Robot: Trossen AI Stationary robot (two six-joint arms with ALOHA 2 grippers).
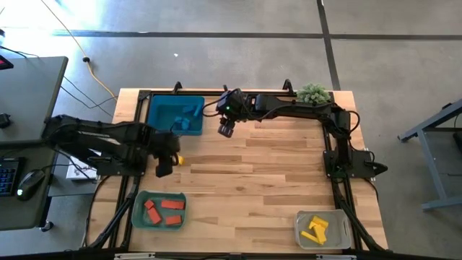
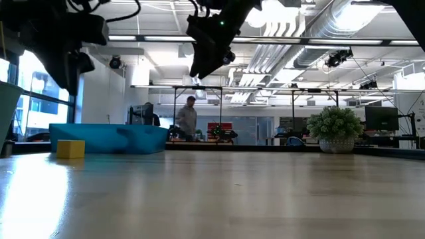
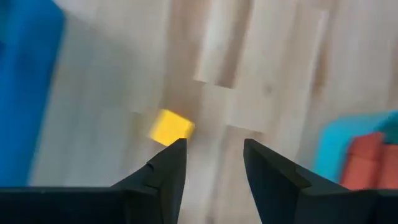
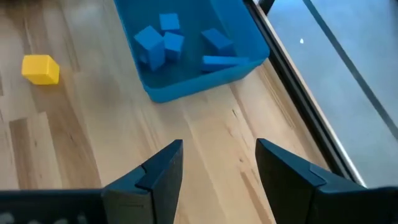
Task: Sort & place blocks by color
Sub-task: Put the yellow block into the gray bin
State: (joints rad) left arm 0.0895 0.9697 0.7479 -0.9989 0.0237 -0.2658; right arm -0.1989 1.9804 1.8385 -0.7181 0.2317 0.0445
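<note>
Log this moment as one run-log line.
left gripper: open above yellow block | right gripper: open, empty, near blue bin | table: one block left

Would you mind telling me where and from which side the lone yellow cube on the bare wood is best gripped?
Grip the yellow cube across two opposite flat side faces, coming straight down from above. It sits flat on the table, clear of the blue bin, so nothing blocks the jaws. The left gripper, open and empty just above it, looks best placed.
</note>
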